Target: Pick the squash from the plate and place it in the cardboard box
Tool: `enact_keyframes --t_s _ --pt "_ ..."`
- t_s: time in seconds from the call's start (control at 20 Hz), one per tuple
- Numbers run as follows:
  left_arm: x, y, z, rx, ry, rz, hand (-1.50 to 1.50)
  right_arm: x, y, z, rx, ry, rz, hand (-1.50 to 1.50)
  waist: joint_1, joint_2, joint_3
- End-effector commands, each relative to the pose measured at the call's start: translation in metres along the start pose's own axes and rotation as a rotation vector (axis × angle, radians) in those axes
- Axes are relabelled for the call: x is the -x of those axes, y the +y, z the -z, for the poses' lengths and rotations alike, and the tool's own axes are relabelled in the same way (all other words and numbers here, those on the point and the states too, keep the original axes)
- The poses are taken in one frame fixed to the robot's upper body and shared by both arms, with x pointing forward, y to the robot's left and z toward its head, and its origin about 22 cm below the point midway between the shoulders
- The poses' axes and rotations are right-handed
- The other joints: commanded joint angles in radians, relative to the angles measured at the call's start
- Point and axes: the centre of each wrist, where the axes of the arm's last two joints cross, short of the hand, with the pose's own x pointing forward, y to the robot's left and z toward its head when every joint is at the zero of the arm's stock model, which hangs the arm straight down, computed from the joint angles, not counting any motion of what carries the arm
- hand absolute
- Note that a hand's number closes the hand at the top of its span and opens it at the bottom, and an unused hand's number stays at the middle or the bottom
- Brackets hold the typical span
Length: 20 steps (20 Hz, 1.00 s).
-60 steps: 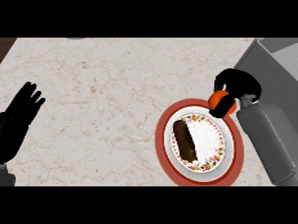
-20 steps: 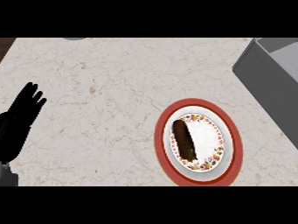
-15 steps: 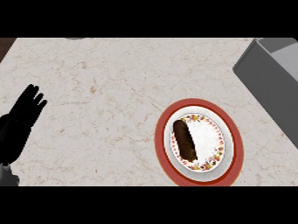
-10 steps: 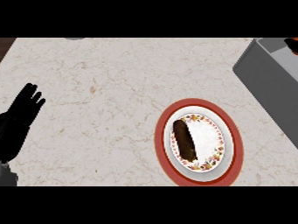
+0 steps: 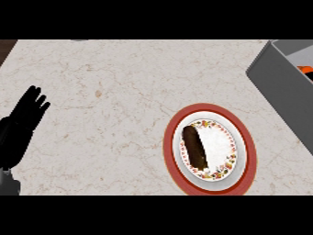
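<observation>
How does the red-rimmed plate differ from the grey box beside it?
The plate is round, flat and patterned with a flowery ring; the grey box is straight-sided, deep and plain. The plate shows whole, while the box is cut off at the view's right edge. The plate carries a dark oblong item; the box shows an orange piece inside. Both sit on the marbled counter.

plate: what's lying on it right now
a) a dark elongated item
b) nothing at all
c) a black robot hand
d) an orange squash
a: a dark elongated item lies lengthwise on the left part of the plate, while an orange piece shows inside the grey box at the upper right.
</observation>
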Motion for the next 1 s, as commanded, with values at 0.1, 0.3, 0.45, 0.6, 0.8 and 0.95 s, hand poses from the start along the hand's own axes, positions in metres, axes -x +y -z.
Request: enact_keyframes --t_s 0.1,0.3,0.45,0.6,0.8,0.95 --pt "0.000 0.011 -0.007 -0.014 0.009 0.001 0.00 0.017 0.008 -0.001 0.043 -0.077 0.140 -1.50 -0.006 -0.004 0.000" --pt "-0.004 0.004 -0.005 -0.015 0.008 0.006 0.00 0.018 0.003 -0.001 0.235 -0.061 0.443 -1.50 -0.013 -0.008 0.002" --pt "0.003 0.005 0.001 -0.007 0.019 0.005 0.00 0.016 -0.009 0.001 0.305 -0.042 0.595 -1.50 -0.020 -0.007 0.000" --pt "-0.012 0.014 0.000 -0.026 0.008 0.019 0.00 0.045 -0.024 -0.003 0.347 -0.037 0.695 -1.50 -0.025 -0.008 0.000" --pt "0.000 0.015 0.000 -0.026 -0.008 0.020 0.00 0.106 -0.056 -0.014 0.358 -0.016 0.736 -1.50 -0.027 -0.006 0.000" --pt "0.001 0.004 0.005 -0.031 0.015 -0.008 0.00 0.109 -0.074 -0.017 0.381 0.011 0.798 -1.50 -0.031 -0.009 -0.001"
